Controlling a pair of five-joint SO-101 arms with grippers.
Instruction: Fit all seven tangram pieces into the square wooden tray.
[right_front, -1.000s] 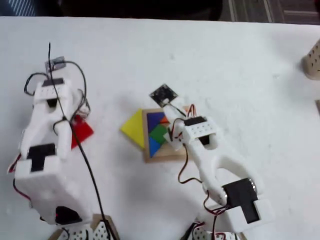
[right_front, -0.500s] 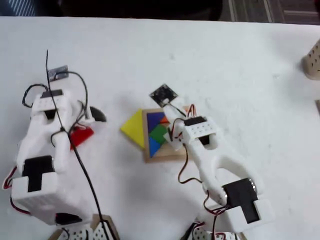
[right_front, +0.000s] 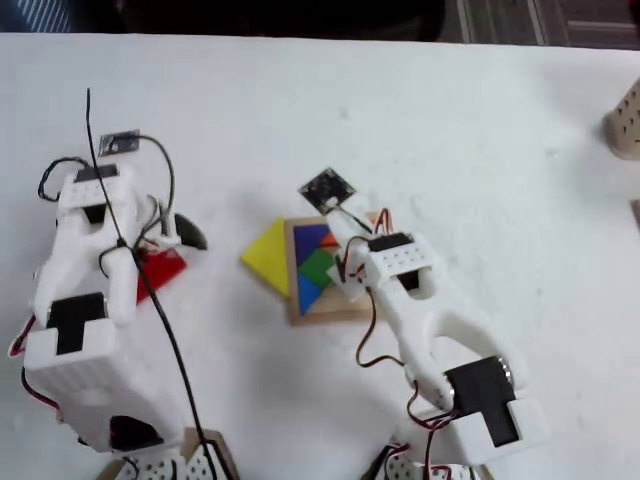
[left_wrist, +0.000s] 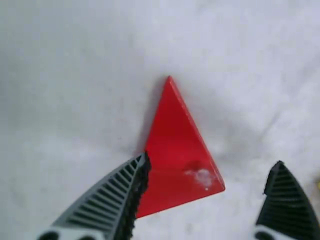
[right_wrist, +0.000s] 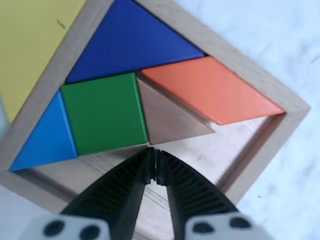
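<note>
Hovering at the left, our left gripper (left_wrist: 200, 200) has its jaws apart, with the red triangle (left_wrist: 175, 150) lying on the table between them. The yellow triangle (right_front: 266, 256) lies just beside the tray (right_front: 325, 313). Our right gripper (right_wrist: 156, 167), pressed together on nothing, sits over the tray's bare floor by the green square (right_wrist: 102, 112).

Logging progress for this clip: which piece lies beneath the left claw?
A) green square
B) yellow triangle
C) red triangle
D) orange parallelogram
C: the left wrist view shows the red triangle lying flat on the table below the open left claw.
</note>
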